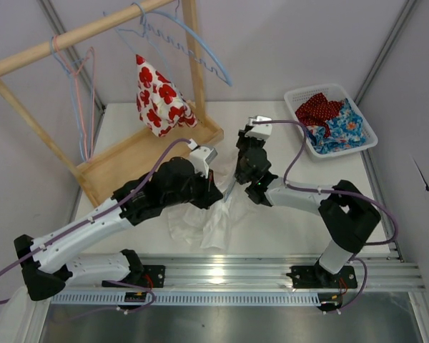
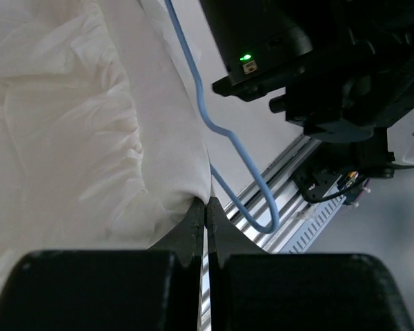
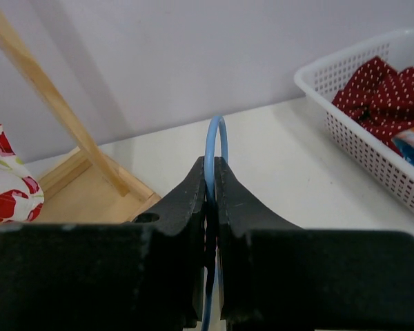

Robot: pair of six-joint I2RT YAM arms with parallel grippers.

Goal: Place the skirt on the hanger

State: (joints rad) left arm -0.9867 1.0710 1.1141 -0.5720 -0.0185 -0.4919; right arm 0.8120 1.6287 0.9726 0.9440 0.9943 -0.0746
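The white skirt [image 1: 200, 223] lies crumpled on the table in front of the arm bases. My left gripper [image 1: 218, 196] is shut on its edge, and in the left wrist view the cloth [image 2: 76, 124] is pinched at the fingertips [image 2: 207, 201]. The light blue wire hanger [image 2: 224, 131] runs beside that edge, down to a loop near the rail. My right gripper [image 1: 242, 139] is shut on the hanger. In the right wrist view the hook [image 3: 216, 127] sticks up from between the closed fingers [image 3: 212, 160]. Most of the hanger is hidden in the top view.
A wooden rack [image 1: 93, 32] stands at the back left with blue [image 1: 193, 43] and pink [image 1: 79, 78] hangers and a red-flowered garment [image 1: 157, 96]. A white basket [image 1: 365, 143] of clothes sits at the back right. An aluminium rail [image 1: 272, 268] runs along the near edge.
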